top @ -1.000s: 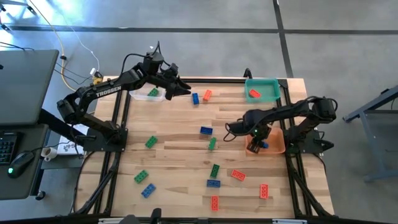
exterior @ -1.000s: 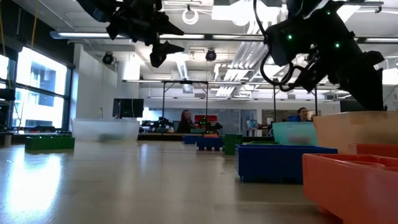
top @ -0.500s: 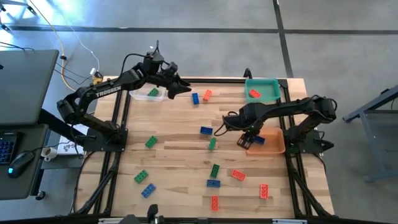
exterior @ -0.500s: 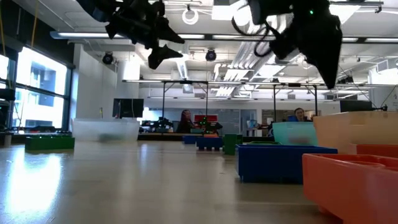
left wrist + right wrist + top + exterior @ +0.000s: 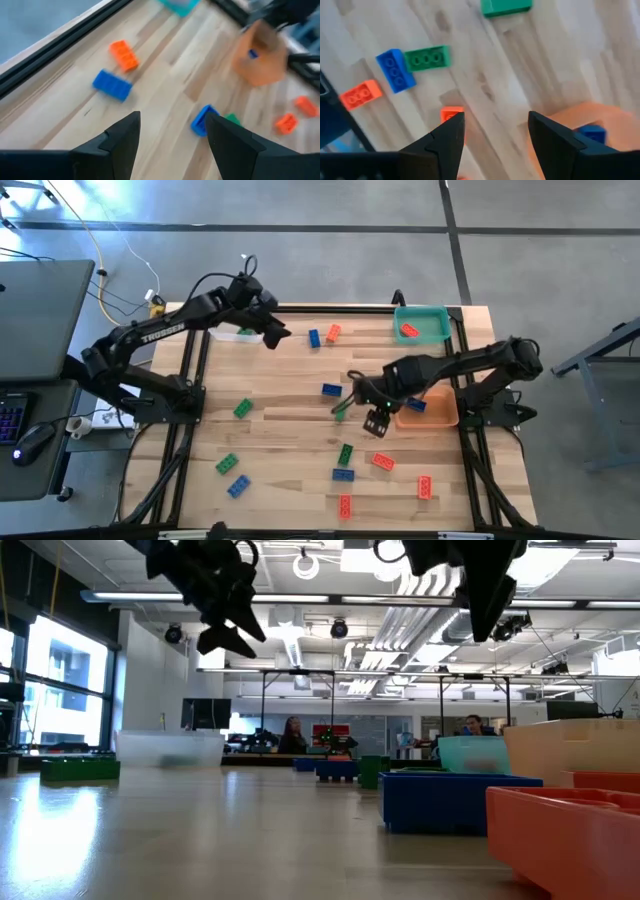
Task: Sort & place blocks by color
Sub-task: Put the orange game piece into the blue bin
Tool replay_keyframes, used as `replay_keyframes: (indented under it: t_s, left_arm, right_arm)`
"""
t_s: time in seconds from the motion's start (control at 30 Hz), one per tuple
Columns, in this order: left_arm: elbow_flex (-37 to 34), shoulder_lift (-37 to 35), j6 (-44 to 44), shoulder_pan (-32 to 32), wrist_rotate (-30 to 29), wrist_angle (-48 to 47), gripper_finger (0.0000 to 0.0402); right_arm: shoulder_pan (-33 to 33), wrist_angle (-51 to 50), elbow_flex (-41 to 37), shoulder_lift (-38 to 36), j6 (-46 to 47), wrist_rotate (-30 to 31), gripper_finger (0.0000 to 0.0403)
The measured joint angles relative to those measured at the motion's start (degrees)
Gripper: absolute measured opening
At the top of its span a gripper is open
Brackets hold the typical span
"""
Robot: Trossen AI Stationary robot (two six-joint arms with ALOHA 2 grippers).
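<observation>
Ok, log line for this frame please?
left claw: open, empty, near clear tray | right claw: open, empty, over table centre | orange tray: one blue block

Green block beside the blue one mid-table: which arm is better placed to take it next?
Right, probably. The right gripper hangs open close beside the green block; the left gripper, also open, is off by the clear tray.

A lab: exposed ceiling ducts (image 5: 420, 630), distant workbenches (image 5: 320, 755) (people seated), polished concrete floor (image 5: 300, 250).
</observation>
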Motion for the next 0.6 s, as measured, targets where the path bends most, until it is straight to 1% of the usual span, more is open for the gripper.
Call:
replay_keyframes:
  t_s: [0.1, 0.27, 0.33, 0.43, 0.53, 0.6]
  left_arm:
    - [0.00, -3.00, -1.47, -1.97, -3.21, -2.45, 0.0210]
    - [0.00, -8.06, -5.25, -5.11, -3.67, -3.05, 0.0210]
    - [0.00, -9.68, -5.32, -6.20, -4.58, -3.32, 0.0210]
    - [0.00, -11.82, -5.57, -7.77, -6.79, -3.91, 0.0210]
    - [0.00, -13.29, -6.89, -8.68, -6.89, -4.78, 0.0210]
    - [0.00, -13.99, -6.96, -9.32, -6.91, -5.22, 0.0210]
  right_arm:
    - [2.09, 1.43, 0.00, 0.01, 2.83, 0.05, 0.0205]
    - [5.96, 3.87, 0.00, 0.01, 6.31, 0.00, 0.0208]
    - [7.62, 4.53, 0.00, 0.01, 7.96, 0.46, 0.0219]
    - [9.93, 4.95, 0.00, 0.01, 10.30, 2.69, 0.0247]
    - [11.55, 4.95, 0.00, 0.01, 13.30, 4.33, 0.0272]
    - [12.65, 4.95, 0.00, 0.05, 14.89, 4.98, 0.0280]
